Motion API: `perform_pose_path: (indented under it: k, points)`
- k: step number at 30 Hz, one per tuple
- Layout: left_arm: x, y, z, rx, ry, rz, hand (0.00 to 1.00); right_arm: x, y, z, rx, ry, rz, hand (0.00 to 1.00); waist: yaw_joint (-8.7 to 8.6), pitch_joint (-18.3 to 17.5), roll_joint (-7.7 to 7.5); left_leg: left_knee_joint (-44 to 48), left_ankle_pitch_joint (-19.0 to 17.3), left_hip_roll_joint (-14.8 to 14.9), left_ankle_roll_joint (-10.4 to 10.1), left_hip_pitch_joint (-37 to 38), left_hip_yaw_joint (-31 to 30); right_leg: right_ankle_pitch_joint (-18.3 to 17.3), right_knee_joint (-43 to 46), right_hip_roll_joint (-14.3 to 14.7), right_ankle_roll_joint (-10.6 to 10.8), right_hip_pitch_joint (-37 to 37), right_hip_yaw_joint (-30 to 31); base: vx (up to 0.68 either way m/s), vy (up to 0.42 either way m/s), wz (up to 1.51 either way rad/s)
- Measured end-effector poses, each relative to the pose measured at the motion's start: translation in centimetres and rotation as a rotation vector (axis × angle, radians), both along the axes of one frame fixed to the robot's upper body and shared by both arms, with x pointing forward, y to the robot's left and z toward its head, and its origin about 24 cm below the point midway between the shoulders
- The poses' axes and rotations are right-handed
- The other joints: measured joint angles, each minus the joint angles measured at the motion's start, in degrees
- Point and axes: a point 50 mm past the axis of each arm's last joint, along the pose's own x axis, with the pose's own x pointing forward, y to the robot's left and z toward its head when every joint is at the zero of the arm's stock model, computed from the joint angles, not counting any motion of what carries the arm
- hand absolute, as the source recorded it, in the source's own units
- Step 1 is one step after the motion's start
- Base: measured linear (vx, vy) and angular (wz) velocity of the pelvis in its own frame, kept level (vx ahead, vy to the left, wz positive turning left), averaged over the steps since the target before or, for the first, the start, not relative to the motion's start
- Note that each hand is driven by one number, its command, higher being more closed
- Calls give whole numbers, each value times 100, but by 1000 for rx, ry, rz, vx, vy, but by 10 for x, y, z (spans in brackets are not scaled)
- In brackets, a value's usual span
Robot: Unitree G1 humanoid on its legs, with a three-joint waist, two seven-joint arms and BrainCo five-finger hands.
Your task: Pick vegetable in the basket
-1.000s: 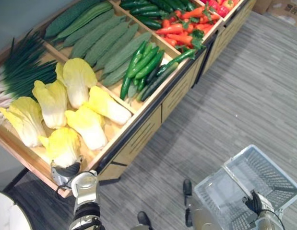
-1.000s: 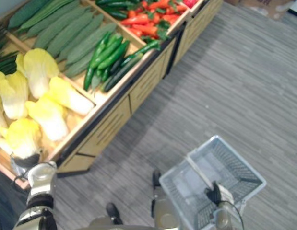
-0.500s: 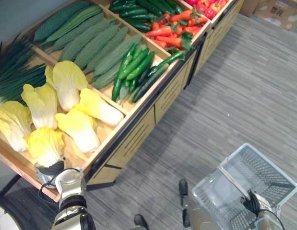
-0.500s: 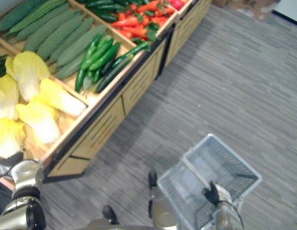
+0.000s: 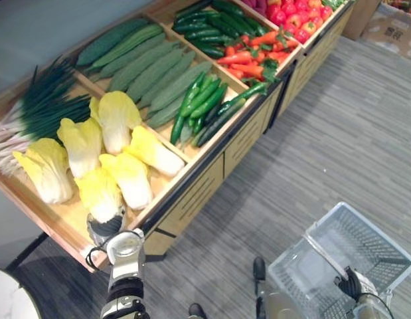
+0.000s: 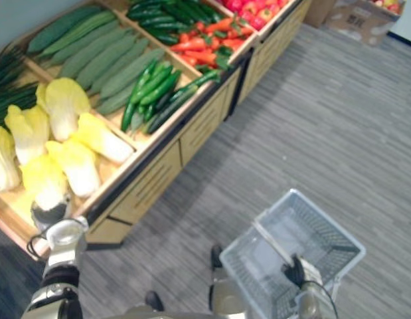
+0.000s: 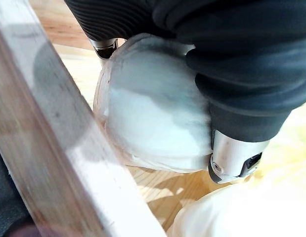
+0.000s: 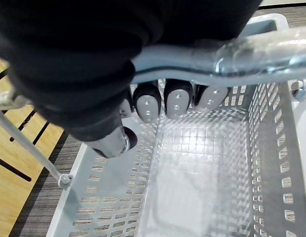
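The wooden display surface (image 5: 192, 193) runs along the left and far side, its compartments holding greens, cabbages, cucumbers and peppers, while the grey basket (image 5: 364, 239) hangs near and to the right, well apart from it, with open floor (image 5: 325, 146) between. That gap looks like the main hazard, since anything that slips on the way across lands on the floor, not in the basket. The task's napa cabbage (image 5: 99, 193) lies in the nearest corner of its compartment, touching a neighbouring cabbage (image 5: 132, 179) and close against the front rail (image 7: 68, 158). The left robot hand (image 5: 104, 228) is clenched round its pale base, as the left wrist view shows, with the fingers (image 7: 237, 160) curled on the smooth rounded stem end. That end is slick and tapered and the leafy top is heavy, so I judge the head could rotate or slide out as it lifts. It could also catch on the rail or drag its neighbour along. The right robot hand (image 5: 349, 284) is wrapped round the basket's handle (image 8: 232, 54), and the basket is empty inside. A swing of that arm could tilt the opening away, so the drop might miss.
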Motion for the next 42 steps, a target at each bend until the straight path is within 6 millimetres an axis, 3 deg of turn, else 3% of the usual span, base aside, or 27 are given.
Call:
perform_pose_path:
  k: [6,12,17,22,25,30,36,42]
  points:
    - [-12,-18,-3,-25,-42,-23,100,-13,-10,-2,-7,36,-75,100,79,-219,182,-9,2,-3,4,-9,-90,0,-1,-11,2,28,-76,-31,-33,5]
    - [-20,-24,6,-18,-104,-17,100,-21,-8,-8,16,56,-132,100,105,-393,172,-15,16,-2,25,-4,-151,-1,-7,-18,3,98,-137,-23,-22,6]
    - [-24,-26,32,46,-218,-7,100,-28,-6,-13,33,74,-166,100,117,-550,149,-25,19,-18,29,3,-161,2,-9,-36,6,110,-143,0,0,0]
    - [-21,-33,71,183,-352,-30,100,-30,-6,-13,38,75,-180,100,117,-570,147,-24,26,-31,40,16,-159,14,-9,-36,21,127,-115,0,0,0]
    - [-17,-48,88,239,-408,-97,100,-29,-6,-13,39,76,-178,100,119,-601,149,-16,26,-46,41,22,-160,19,-9,-33,28,146,-107,0,0,0]
    - [-7,-105,114,306,-530,-404,100,-18,-18,-3,25,65,-145,100,143,-694,158,3,-8,-113,102,105,-129,52,-13,-81,75,208,-15,-9,3,-4]
    - [-1,-155,115,302,-543,-772,100,14,-28,28,6,-42,-42,100,113,-713,177,2,-51,-171,156,195,30,97,-14,-133,140,202,184,-34,2,-13]
    - [-2,-193,105,281,-499,-1077,100,43,-18,47,33,-114,69,100,85,-724,195,-16,-70,-279,176,278,341,167,-13,-156,199,63,510,-14,1,-27]
